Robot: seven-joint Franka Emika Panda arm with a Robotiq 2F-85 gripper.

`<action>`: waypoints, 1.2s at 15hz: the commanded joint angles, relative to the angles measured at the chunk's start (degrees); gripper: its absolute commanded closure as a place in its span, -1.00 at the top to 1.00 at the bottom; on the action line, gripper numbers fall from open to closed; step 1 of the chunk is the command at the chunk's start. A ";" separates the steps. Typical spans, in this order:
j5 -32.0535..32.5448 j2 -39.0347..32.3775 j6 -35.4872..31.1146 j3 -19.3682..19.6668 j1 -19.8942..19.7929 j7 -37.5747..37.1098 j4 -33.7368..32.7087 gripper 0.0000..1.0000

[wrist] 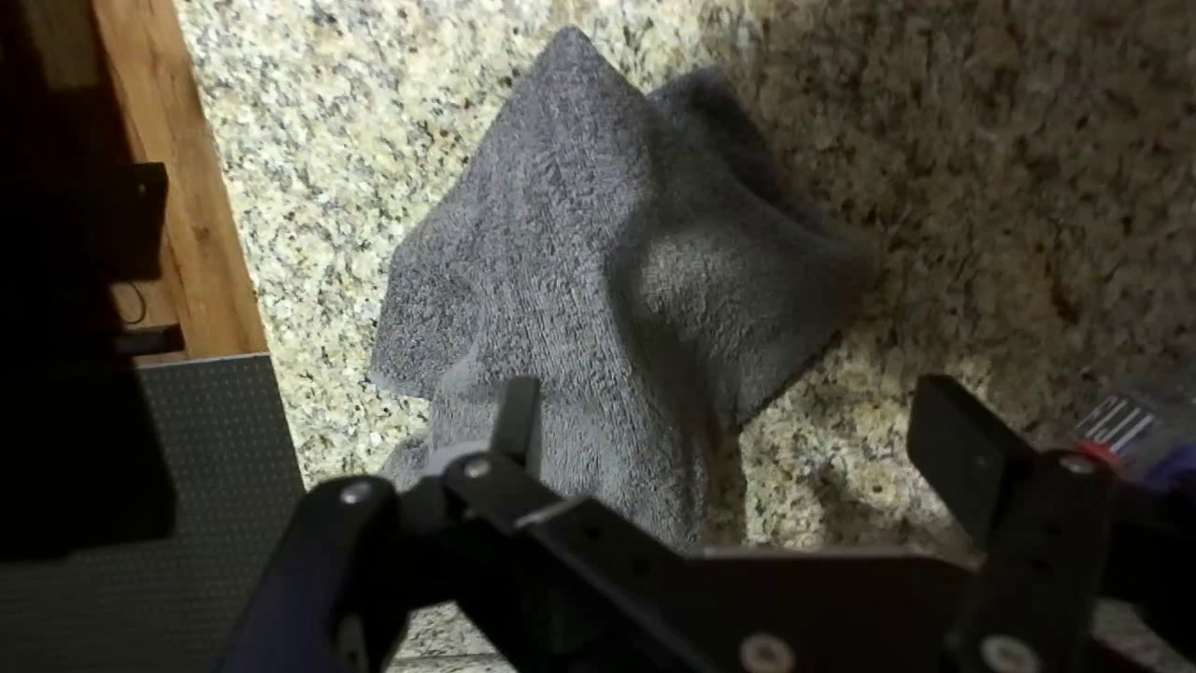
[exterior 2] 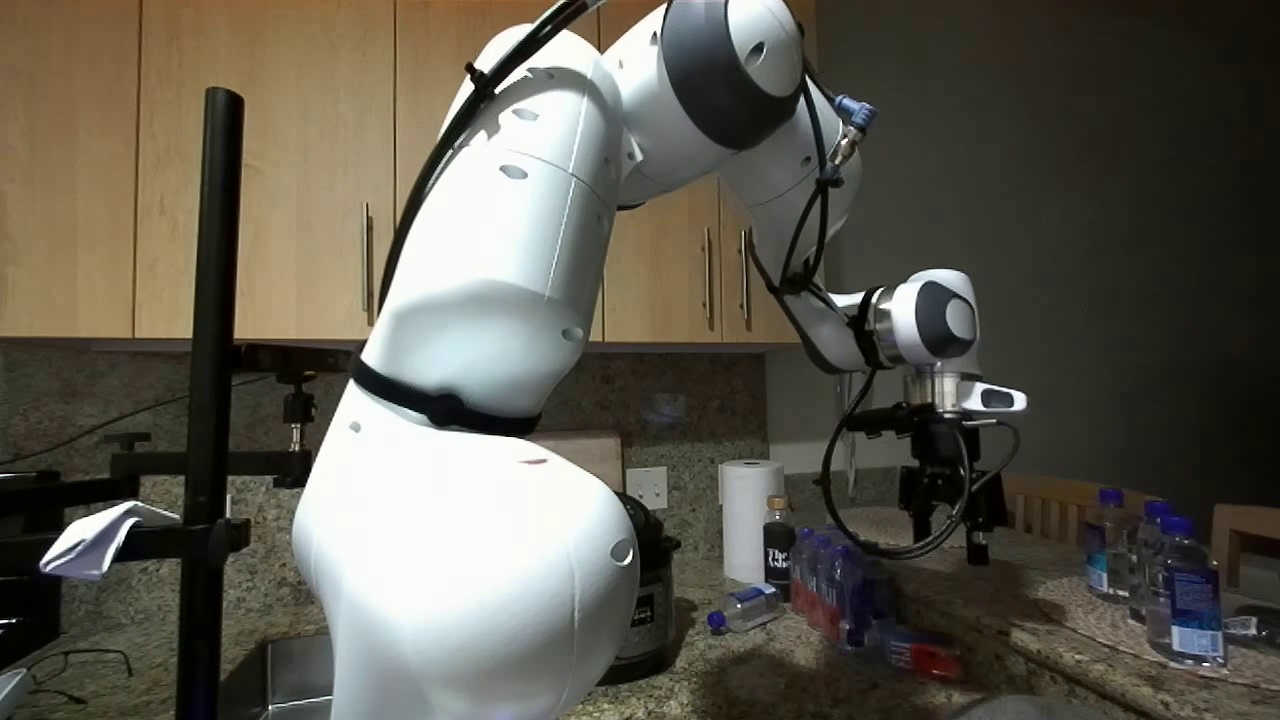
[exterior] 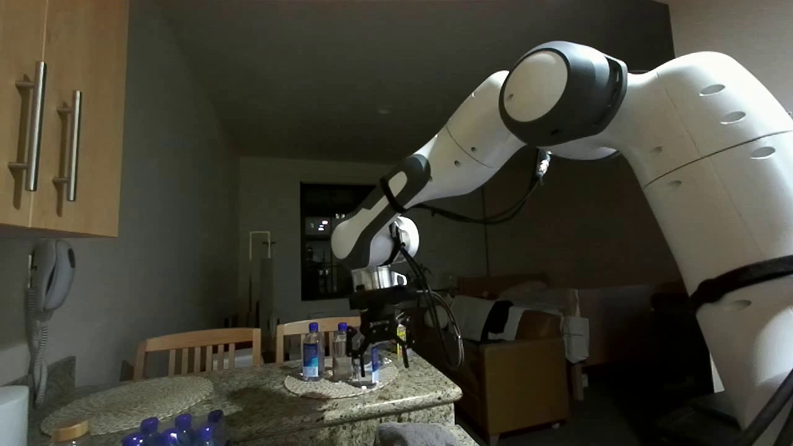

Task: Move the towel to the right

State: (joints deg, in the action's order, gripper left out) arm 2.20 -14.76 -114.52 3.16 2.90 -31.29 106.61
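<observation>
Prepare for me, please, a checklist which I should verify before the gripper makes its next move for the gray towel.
1. Gripper open: ok; its jaws stand apart, with nothing gripped.
2. Gray towel on the granite countertop: ok where visible; it lies rumpled.
3. Both fingers lined up over the towel: not ok; in the wrist view one overlaps it, the other appears beside it.
4. Whole towel outline visible: not ok; the gripper hides its lower part in the wrist view.
5. Exact height above the towel: cannot tell.
</observation>
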 commanded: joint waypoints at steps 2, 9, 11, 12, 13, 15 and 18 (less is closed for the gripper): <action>-2.50 2.56 10.09 -0.81 -2.17 15.69 -2.63 1.00; -0.33 3.49 23.92 0.25 -5.24 32.58 -6.25 1.00; -0.54 5.15 22.12 0.70 -6.00 33.24 -4.55 1.00; -0.62 6.42 19.79 0.97 -6.30 32.82 -3.09 1.00; -0.89 7.61 17.53 1.23 -6.51 32.01 -1.80 1.00; -0.97 10.52 12.58 1.52 -6.82 31.61 1.27 1.00; -0.95 15.14 6.74 1.68 -6.90 31.84 6.66 1.00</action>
State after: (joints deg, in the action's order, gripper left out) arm 1.58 -6.20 -102.36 5.03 -3.48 -0.19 105.59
